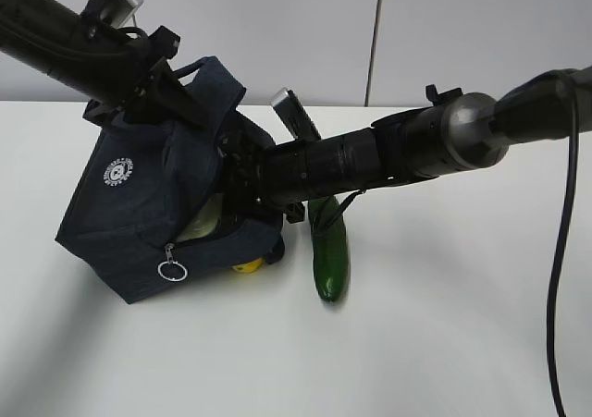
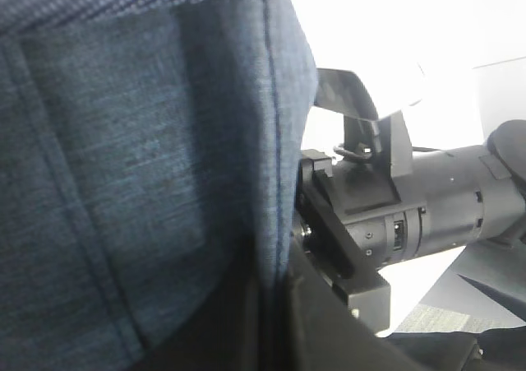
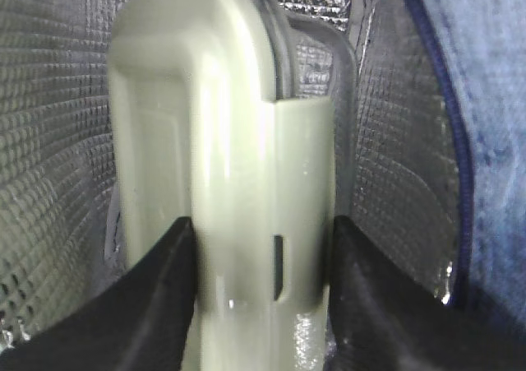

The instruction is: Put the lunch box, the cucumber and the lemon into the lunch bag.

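Lunch box (image 3: pixel 222 182) clamped by fingers (image 3: pixel 156 297), inside bag (image 3: pixel 493 141).

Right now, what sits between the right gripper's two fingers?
The lunch box sits between them, clamped on both sides by the right gripper, inside the lunch bag with its silver lining. The right wrist view shows it.

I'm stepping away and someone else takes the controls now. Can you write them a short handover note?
Right pincer: shut on the lunch box, already inside the lunch bag, not yet released.
Left pincer: at the bag's top edge, seemingly holding it tilted open; grip unclear.
Cucumber: on the table beside the bag.
Lemon: on the table, peeking out at the bag's lower edge.
Left: release box, load cucumber and lemon.
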Controlling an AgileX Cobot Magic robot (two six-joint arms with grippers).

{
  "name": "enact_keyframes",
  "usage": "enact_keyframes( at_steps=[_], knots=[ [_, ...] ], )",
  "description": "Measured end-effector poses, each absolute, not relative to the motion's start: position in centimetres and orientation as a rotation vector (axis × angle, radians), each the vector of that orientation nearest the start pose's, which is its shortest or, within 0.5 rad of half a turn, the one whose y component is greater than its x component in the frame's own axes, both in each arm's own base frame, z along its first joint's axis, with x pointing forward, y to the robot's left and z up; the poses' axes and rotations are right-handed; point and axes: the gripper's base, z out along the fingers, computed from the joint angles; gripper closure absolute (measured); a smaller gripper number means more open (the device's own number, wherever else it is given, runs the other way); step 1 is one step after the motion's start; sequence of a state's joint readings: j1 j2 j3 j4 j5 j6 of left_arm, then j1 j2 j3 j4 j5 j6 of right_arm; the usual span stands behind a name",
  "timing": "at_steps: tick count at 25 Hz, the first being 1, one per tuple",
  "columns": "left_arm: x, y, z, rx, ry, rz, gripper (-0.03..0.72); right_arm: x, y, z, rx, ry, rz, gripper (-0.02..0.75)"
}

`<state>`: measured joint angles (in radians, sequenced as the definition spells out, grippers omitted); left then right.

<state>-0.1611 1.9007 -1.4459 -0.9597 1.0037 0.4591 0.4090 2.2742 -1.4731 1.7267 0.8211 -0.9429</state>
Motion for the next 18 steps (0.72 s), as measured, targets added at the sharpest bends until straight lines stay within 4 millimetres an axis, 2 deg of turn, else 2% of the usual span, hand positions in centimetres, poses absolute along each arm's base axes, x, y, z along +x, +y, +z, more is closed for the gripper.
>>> enact_keyframes(
  at_steps=[18],
  knots=[
    [38.45,-12.6,24.93,0.203,2.6,-1.131,0.699,40.47,24.72,13.31,-0.027,2.356,1.55,0.361]
  ],
)
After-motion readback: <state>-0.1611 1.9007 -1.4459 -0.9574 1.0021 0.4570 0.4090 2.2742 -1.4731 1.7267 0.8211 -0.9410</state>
